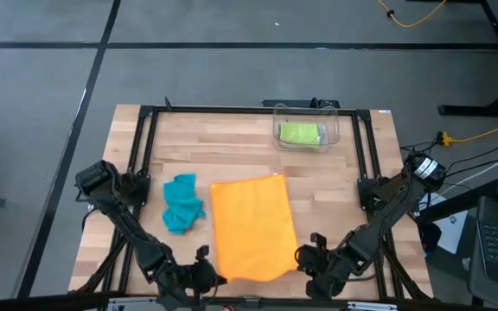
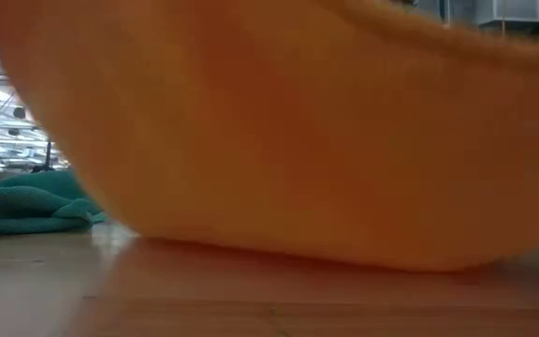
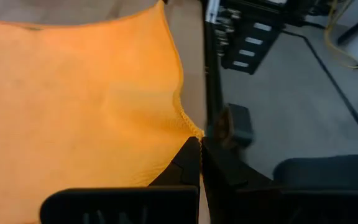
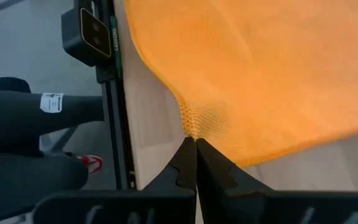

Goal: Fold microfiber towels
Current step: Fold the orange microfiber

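Orange towel: near corners pinched in left claw and right claw, cloth stretching away over desk; fold starting, next likely carrying this edge forward onto far edge.

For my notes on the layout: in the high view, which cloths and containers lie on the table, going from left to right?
Crumpled teal microfiber towel → flat orange microfiber towel → clear plastic bin holding the lime green towel.

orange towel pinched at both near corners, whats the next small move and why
Probably carry both corners forward toward the far edge: the left gripper and right gripper are each shut on a near corner of the orange microfiber towel, which lies unfolded on the wooden table.
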Controlling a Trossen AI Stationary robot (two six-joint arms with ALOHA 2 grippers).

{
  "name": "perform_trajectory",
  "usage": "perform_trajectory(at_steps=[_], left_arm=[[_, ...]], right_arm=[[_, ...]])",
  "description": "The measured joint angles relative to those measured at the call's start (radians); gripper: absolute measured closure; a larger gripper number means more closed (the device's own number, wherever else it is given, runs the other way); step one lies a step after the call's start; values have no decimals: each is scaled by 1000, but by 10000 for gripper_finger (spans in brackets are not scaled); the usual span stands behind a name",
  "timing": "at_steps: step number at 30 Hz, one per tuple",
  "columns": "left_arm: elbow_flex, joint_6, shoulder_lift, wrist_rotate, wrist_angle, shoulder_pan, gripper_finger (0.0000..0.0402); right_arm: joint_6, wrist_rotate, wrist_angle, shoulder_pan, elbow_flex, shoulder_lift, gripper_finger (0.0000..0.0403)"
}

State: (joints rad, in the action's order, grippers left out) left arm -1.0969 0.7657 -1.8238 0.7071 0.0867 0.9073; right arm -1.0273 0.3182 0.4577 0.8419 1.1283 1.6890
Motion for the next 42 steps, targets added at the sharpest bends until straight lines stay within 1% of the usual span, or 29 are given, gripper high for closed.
perform_trajectory(at_steps=[2,5,8,13,17,20,22,27,33,37,42], left_arm=[[0,19,0,-4,6,12,402],[0,14,0,6,6,24,402],[0,12,1,27,2,18,402],[0,10,1,65,-6,-5,402],[0,-18,5,107,-67,-24,402],[0,-47,5,158,-113,-45,402],[0,-66,6,172,-142,-62,402],[0,-69,7,189,-249,-117,402],[0,-60,22,286,-440,-162,402],[0,-13,53,311,-573,-187,402],[0,58,74,322,-733,-221,402]], right_arm=[[-20,2,-3,9,-4,0,403],[-5,6,-2,13,-5,0,403],[49,86,-2,2,-5,0,403],[158,202,0,-51,-5,0,403],[246,258,33,-101,-5,0,403],[281,292,66,-138,-5,0,403],[304,314,79,-163,-5,0,403],[371,355,99,-228,-5,0,403],[433,367,119,-305,-5,0,403],[435,397,166,-353,-5,0,403],[434,407,216,-412,-5,0,403]])
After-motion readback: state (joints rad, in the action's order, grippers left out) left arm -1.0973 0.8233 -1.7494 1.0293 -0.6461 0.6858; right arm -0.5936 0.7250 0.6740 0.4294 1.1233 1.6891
